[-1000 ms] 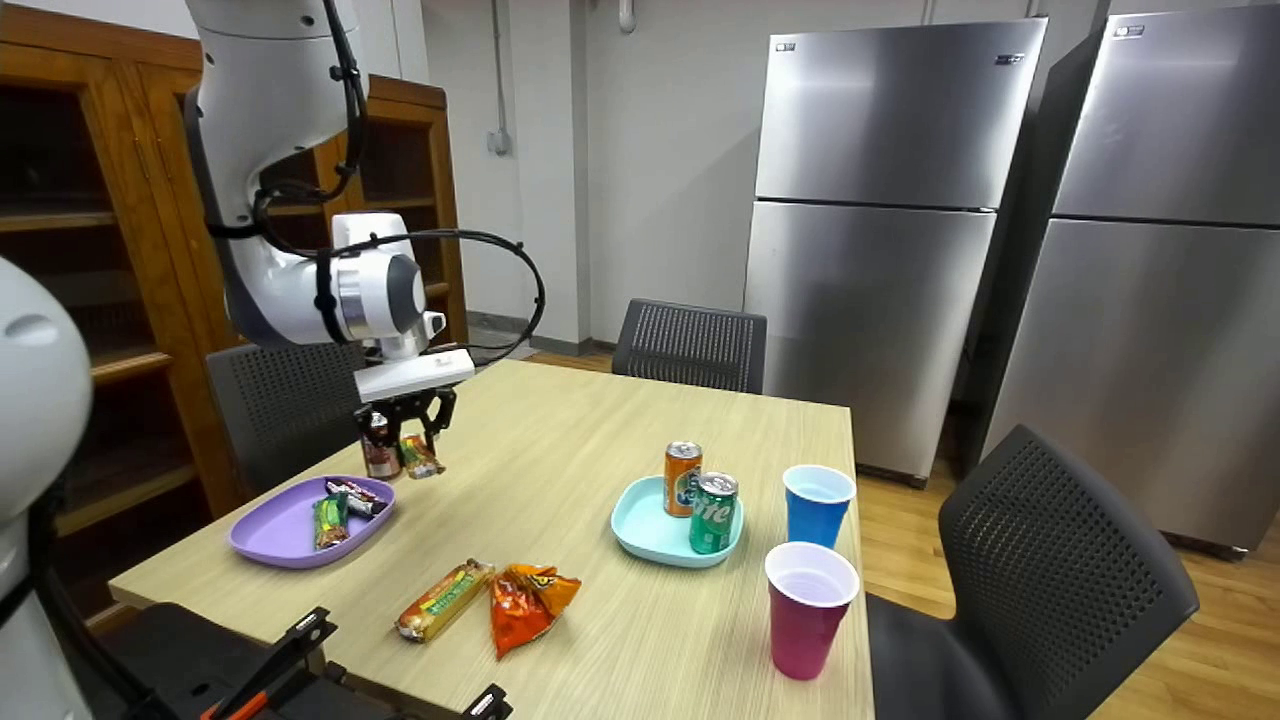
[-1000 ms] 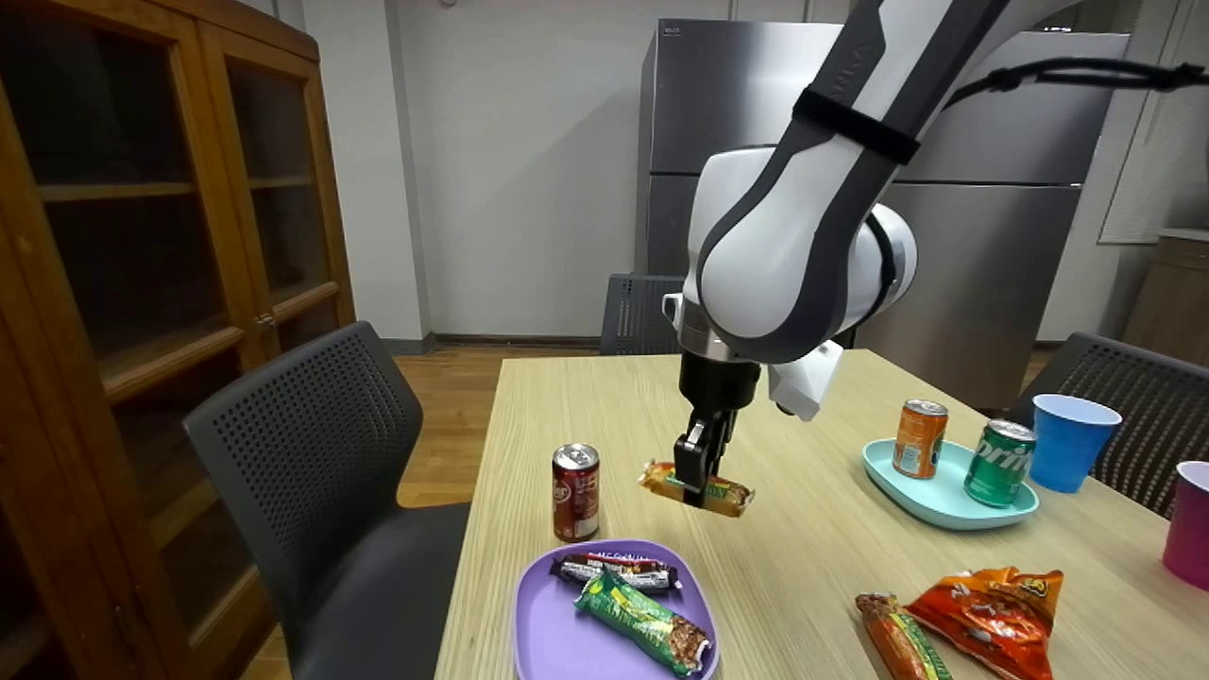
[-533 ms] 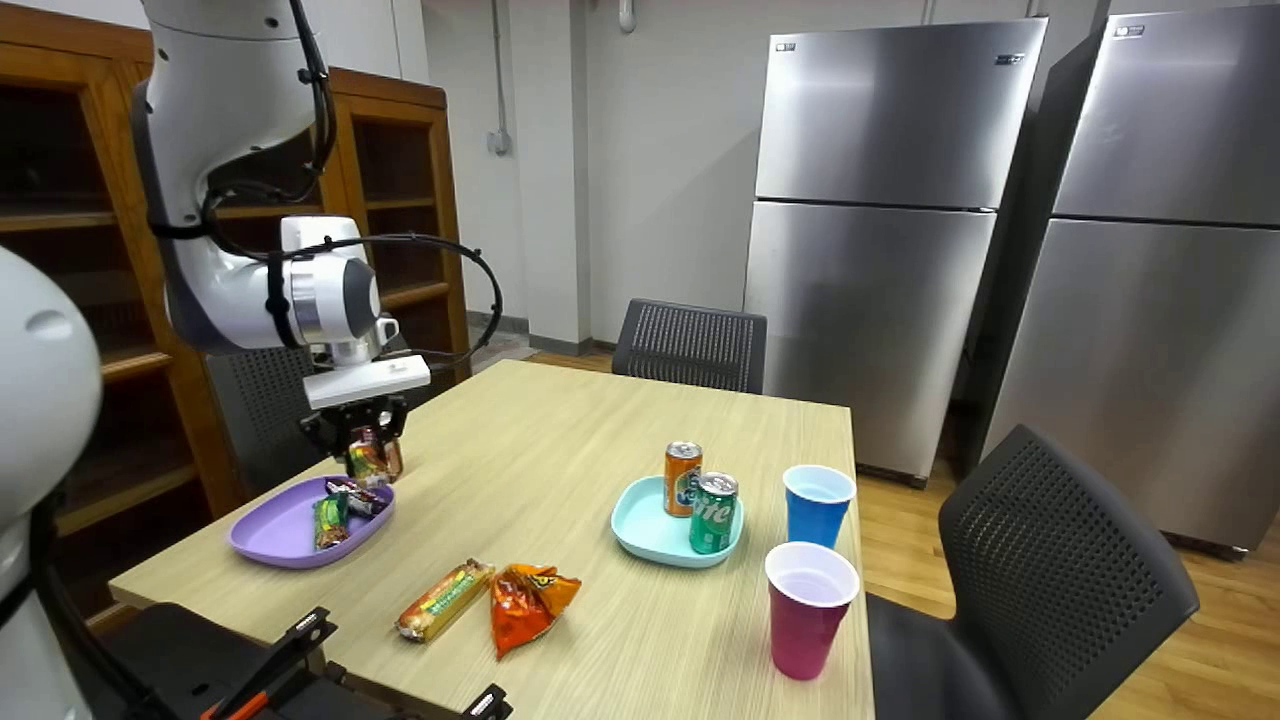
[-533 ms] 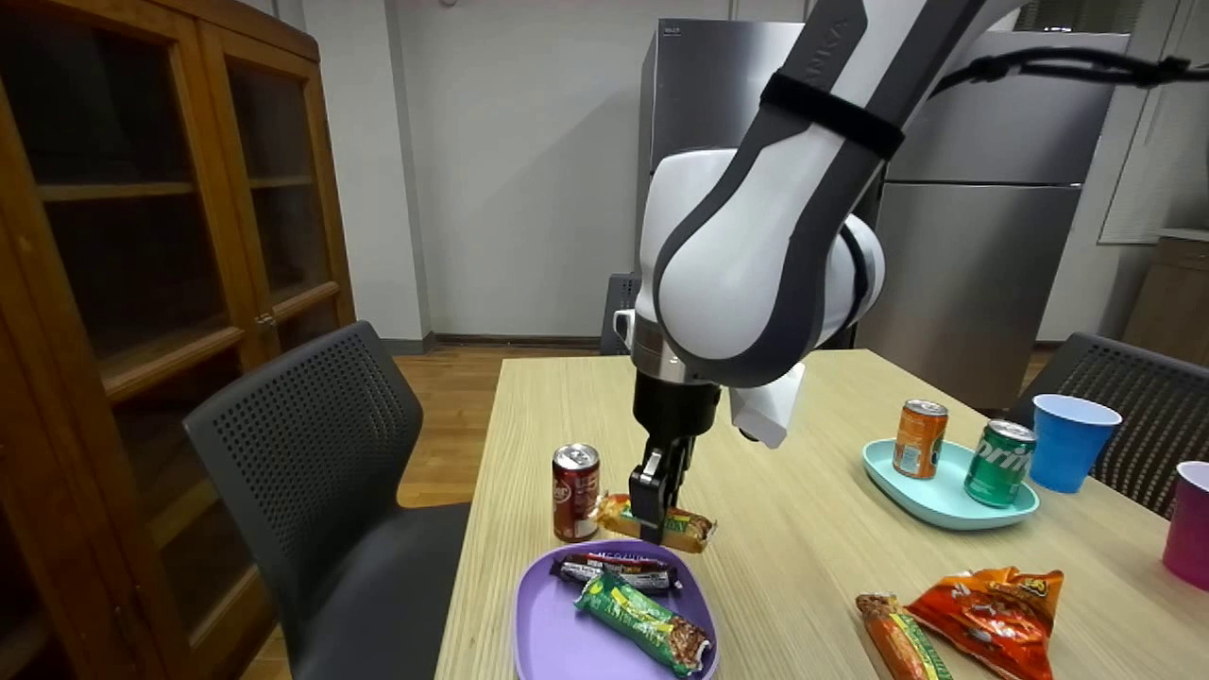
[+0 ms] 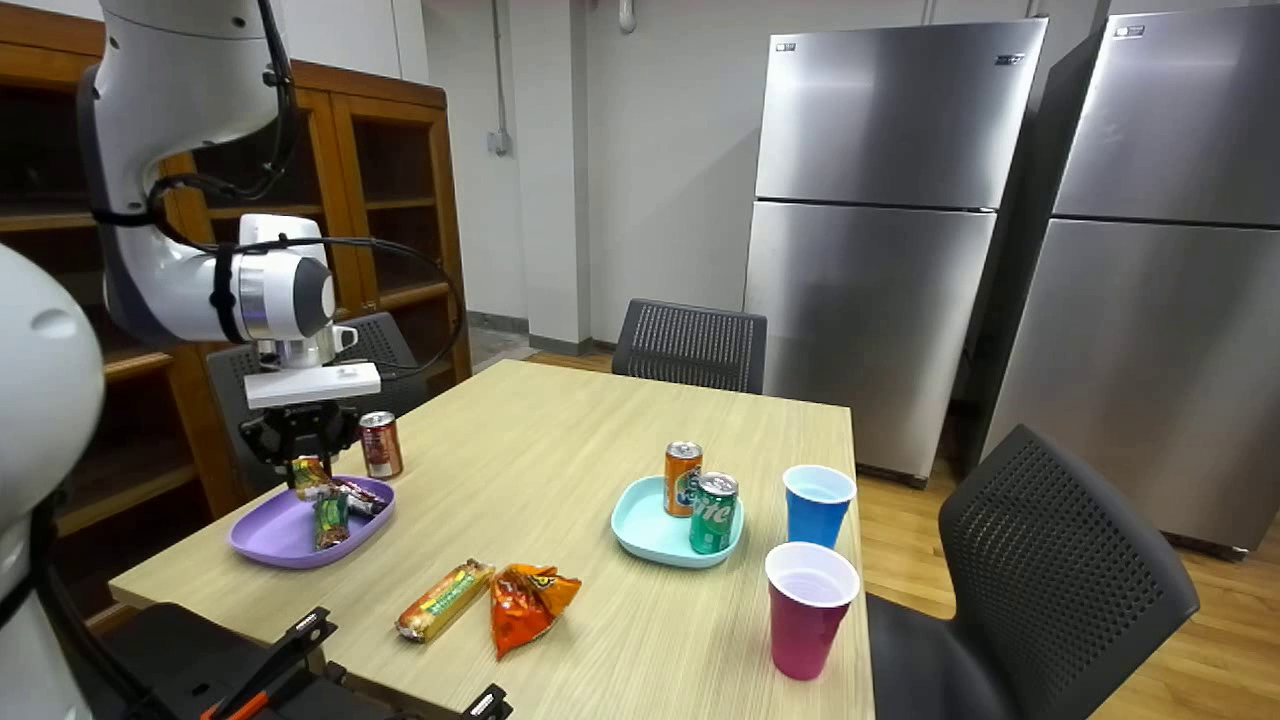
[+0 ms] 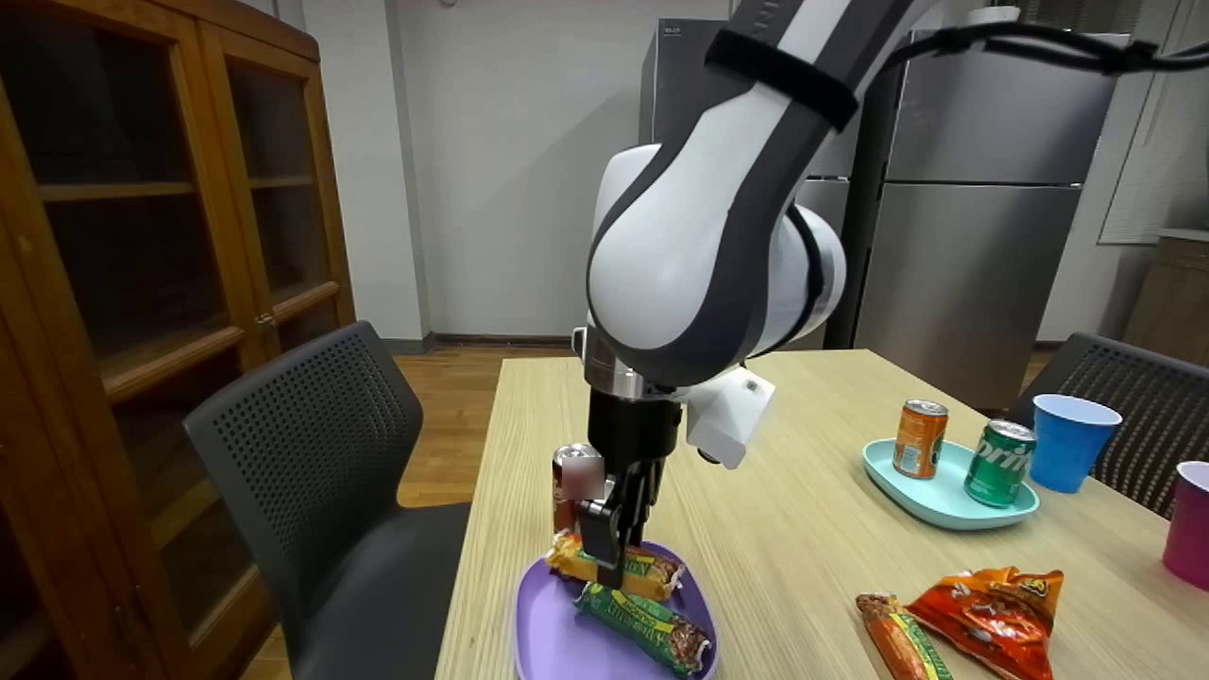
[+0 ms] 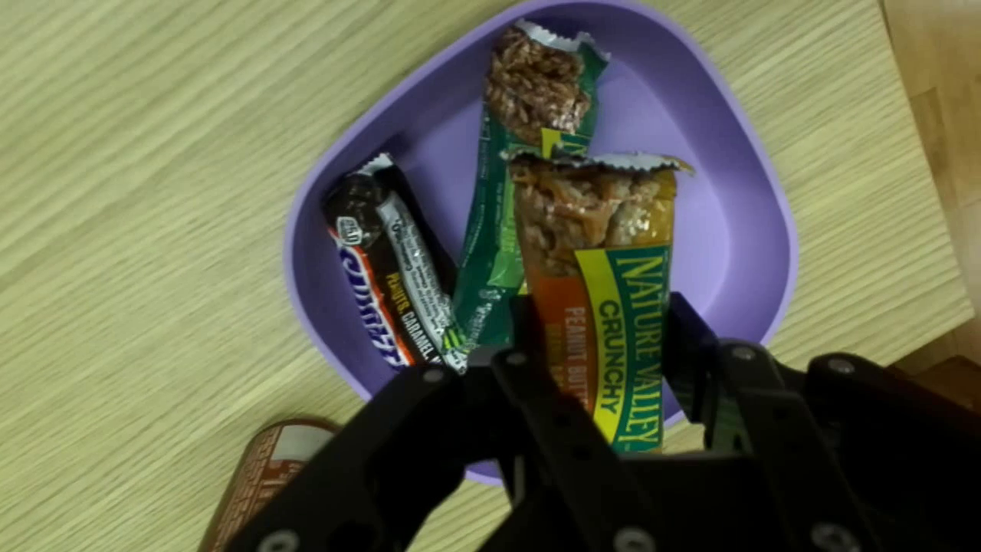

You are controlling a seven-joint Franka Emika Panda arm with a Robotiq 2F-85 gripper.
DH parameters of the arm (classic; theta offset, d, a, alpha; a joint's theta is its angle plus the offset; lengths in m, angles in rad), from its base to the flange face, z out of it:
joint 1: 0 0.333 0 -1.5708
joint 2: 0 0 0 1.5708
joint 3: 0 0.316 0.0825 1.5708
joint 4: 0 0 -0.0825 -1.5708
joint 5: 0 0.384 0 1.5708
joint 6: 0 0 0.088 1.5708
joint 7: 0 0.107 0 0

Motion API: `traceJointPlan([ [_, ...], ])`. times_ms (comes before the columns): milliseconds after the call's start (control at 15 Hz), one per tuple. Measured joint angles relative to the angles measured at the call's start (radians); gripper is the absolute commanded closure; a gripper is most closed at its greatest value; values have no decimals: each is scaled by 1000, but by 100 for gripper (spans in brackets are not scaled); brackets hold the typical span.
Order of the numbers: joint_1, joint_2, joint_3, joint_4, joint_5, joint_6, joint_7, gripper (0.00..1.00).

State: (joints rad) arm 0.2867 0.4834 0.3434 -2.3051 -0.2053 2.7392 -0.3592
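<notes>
My gripper (image 7: 602,330) is shut on an orange-and-green Nature Valley peanut butter bar (image 7: 594,207), with a finger on each long side. In both exterior views the gripper (image 5: 312,468) holds this bar (image 6: 642,573) over the purple plate (image 6: 553,637). I cannot tell whether the bar touches what lies below. In the plate lie a green granola bar (image 7: 536,92), partly covered by the held bar in the wrist view, and a dark Snickers bar (image 7: 368,261). A dark red can (image 5: 381,446) stands on the table beside the plate; it also shows in the wrist view (image 7: 264,475).
A teal plate (image 5: 640,542) holds an orange can (image 5: 682,480) and a green can (image 5: 713,515). A blue cup (image 5: 815,520) and a pink cup (image 5: 805,620) stand near the table edge. Another granola bar (image 5: 445,602) and an orange chip bag (image 5: 530,605) lie in front. Chairs surround the table.
The gripper has carried the bar from over the table, past the red can, to over the purple plate, moving left in both exterior views. It stays shut on the bar.
</notes>
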Motion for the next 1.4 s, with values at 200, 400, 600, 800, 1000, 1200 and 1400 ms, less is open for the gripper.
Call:
traceJointPlan([
  [200, 1, 14, 12, 6, 37, -15, 19, 84],
  [400, 3, 34, 12, 12, 52, -16, 52, 84],
  [600, 6, 56, 11, 17, 54, -16, 88, 84],
  [800, 9, 76, 9, 23, 54, -16, 114, 84],
  [1000, 13, 94, 9, 31, 54, -16, 126, 84],
  [1200, 20, 115, 8, 47, 54, -15, 138, 84],
  [1400, 36, 142, -2, 77, 54, -14, 147, 84],
])
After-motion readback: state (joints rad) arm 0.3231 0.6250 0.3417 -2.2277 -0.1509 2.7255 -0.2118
